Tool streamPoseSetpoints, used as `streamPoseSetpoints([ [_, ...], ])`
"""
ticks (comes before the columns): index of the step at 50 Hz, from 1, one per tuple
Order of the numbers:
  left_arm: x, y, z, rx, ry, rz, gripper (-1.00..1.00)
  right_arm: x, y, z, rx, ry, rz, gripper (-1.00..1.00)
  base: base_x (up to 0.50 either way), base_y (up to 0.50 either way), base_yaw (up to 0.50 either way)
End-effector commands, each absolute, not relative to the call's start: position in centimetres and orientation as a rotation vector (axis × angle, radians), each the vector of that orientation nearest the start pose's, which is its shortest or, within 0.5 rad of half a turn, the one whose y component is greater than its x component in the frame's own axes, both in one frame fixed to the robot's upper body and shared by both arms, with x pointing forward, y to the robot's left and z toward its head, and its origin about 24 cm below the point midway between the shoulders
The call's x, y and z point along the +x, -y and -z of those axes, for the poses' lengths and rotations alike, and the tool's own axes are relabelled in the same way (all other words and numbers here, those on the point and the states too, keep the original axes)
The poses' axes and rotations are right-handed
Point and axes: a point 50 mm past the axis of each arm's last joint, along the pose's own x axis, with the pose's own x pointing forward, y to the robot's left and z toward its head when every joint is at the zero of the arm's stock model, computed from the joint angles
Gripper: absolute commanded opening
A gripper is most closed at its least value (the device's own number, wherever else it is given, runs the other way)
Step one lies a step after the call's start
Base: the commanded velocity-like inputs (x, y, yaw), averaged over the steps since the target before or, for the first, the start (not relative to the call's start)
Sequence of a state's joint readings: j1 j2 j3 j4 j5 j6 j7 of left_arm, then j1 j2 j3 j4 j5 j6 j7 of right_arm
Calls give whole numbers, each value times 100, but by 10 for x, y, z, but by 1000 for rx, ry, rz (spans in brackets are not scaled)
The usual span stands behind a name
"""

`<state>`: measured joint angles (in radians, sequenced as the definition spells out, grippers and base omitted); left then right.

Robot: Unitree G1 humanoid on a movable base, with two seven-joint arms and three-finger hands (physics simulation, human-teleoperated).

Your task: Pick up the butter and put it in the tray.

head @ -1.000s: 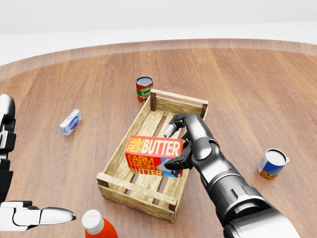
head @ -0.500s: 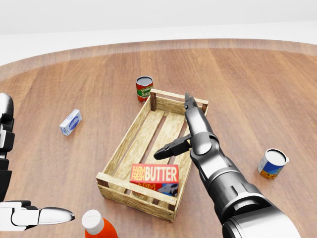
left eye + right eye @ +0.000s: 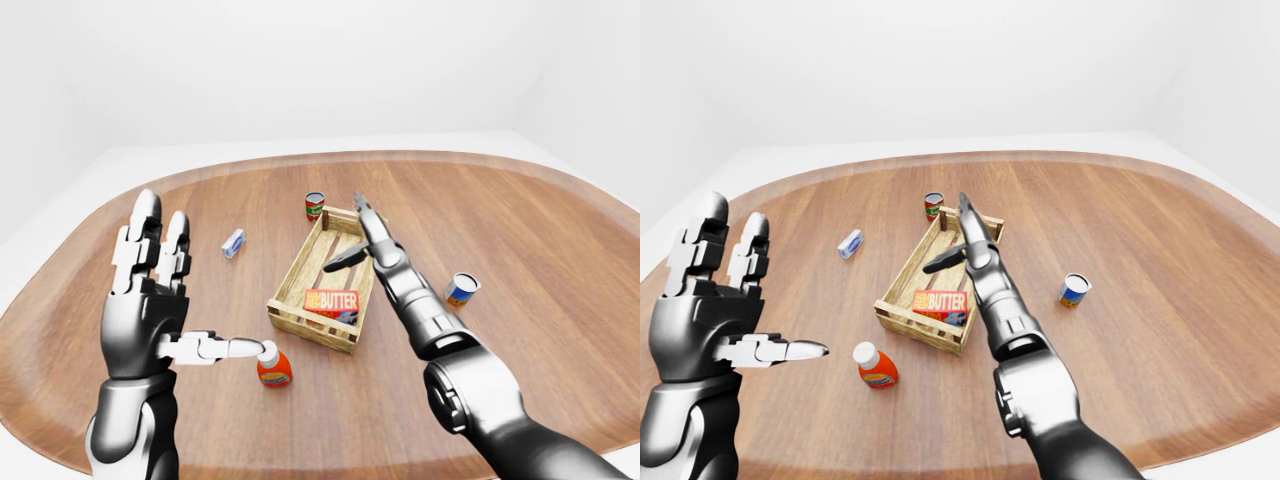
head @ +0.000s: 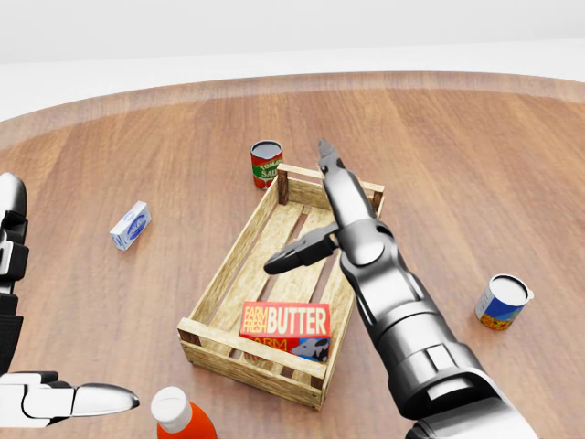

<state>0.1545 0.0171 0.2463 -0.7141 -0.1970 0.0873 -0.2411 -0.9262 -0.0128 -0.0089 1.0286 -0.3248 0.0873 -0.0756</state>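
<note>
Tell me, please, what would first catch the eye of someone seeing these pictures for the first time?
The red butter box draws the eye first, lying inside the wooden tray at its lower end in the head view. Above it the right hand stretches over the tray with fingers spread and empty. In the left-eye view the left hand is raised open at the left, by an orange bottle.

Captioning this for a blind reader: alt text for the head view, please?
A butter box lies inside a wooden tray on a wooden table, the robot's open right hand above it. A red can stands beyond the tray.
</note>
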Motion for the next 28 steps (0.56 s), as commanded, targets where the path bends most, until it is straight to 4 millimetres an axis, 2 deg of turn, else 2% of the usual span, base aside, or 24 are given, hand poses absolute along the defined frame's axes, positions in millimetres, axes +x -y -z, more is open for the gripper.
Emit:
streamPoseSetpoints([
  [1, 189, -193, -163, -3, 500, 37, 100, 372, 68, -160, -415, 220, -282, 100, 0, 0, 0],
  [2, 189, -193, -163, -3, 501, 38, 100, 365, 67, -172, -408, 288, -293, 100, 0, 0, 0],
  [4, 189, -193, -164, -3, 502, 38, 100, 353, 65, -186, -428, 367, -322, 100, 0, 0, 0],
  [10, 189, -193, -164, -3, 503, 38, 100, 321, 69, -214, -504, 539, -361, 100, 0, 0, 0],
  [13, 189, -192, -163, -2, 497, 40, 100, 299, 70, -225, -553, 626, -379, 100, 0, 0, 0],
  [16, 189, -192, -163, -3, 499, 40, 100, 282, 74, -227, -554, 672, -351, 100, 0, 0, 0],
  [17, 189, -192, -164, -2, 503, 39, 100, 269, 74, -218, -556, 664, -366, 100, 0, 0, 0],
  [21, 187, -194, -166, -1, 513, 38, 100, 244, 75, -201, -556, 638, -355, 100, 0, 0, 0],
  [28, 187, -193, -165, -2, 510, 38, 100, 209, 76, -202, -553, 685, -338, 100, 0, 0, 0],
])
